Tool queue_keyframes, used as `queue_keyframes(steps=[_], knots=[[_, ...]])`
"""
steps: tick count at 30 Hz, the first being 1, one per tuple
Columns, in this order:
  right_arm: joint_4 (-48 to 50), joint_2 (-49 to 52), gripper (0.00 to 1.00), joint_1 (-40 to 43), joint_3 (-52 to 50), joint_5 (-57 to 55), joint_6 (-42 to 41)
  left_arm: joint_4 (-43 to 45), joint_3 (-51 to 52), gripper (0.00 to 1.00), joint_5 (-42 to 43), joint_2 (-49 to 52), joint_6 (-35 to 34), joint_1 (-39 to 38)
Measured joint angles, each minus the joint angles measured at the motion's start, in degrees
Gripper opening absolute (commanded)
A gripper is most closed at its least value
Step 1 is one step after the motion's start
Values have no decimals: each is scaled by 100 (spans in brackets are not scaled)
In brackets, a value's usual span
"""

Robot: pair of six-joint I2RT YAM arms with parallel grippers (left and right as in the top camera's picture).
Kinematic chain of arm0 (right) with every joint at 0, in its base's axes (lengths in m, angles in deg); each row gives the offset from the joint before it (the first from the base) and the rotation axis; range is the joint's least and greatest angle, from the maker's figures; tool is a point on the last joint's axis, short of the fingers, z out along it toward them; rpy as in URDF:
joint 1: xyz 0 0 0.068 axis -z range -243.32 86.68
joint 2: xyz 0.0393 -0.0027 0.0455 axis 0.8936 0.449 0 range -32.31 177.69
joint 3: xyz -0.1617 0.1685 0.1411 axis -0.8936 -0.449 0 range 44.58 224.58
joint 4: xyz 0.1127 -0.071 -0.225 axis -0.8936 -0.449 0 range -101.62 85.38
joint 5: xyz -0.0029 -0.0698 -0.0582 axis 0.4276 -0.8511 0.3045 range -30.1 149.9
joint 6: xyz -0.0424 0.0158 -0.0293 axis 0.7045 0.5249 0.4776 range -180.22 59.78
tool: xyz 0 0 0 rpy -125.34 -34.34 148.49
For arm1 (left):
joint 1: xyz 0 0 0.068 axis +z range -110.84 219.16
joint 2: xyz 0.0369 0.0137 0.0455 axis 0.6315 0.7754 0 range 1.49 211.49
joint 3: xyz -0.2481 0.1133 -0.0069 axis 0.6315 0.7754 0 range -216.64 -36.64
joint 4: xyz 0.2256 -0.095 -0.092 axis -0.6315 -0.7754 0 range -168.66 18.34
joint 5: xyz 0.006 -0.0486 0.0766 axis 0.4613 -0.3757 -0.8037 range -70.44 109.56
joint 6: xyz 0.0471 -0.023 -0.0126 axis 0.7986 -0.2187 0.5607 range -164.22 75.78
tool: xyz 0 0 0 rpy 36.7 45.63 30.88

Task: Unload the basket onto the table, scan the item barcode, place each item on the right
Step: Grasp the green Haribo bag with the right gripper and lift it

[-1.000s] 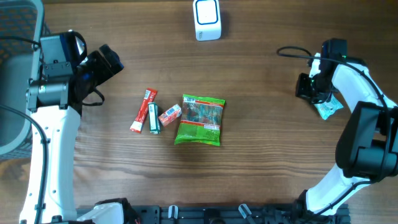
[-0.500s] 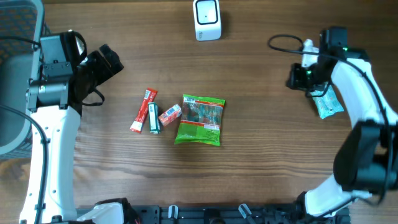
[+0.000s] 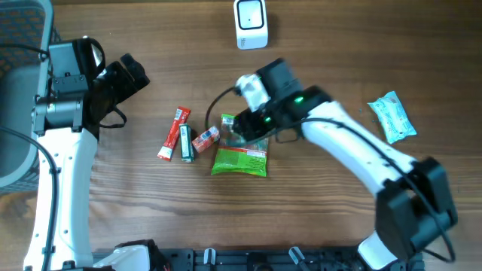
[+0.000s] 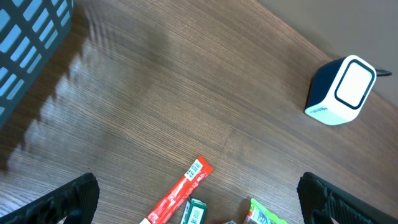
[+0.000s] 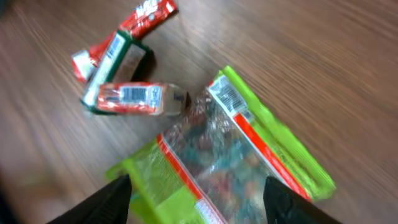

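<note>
The green snack bag lies flat near the middle of the surface, and we now find the right tool directly above its top edge. A second ago that arm was far out at the right edge, closed over the teal packet. The packet now lies alone there, well apart from everything else, and the arm has swung across to the centre.

In the right wrist view the right tool stands wide with nothing between its fingers, and the bag fills the space below. We judge that the teal packet is finished with and the bag is the next item to lift. It has not been gripped yet, and the scanner at the far edge waits well away from it.

The left tool is wide open too and holds nothing, hanging off to the left as it did a second ago.

Counting, we have:
- one green bag
- one small orange packet just beside its left corner
- one dark green stick
- one red stick
- one teal packet
- one scanner
- two arms
</note>
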Motion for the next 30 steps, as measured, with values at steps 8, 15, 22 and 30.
queue_keyframes(steps=[8, 15, 22, 30], knots=[[-42, 748, 73, -153, -114, -232, 549, 0, 0, 100, -2, 0, -2, -2], [105, 796, 50, -179, -133, 1246, -94, -2, 0, 100, 0, 0, 0, 0], [732, 796, 4, -1091, -144, 1565, -1781, 0, 0, 100, -2, 0, 0, -2], [907, 796, 4, -1965, -144, -730, -4645, 0, 0, 100, 0, 0, 0, -2]])
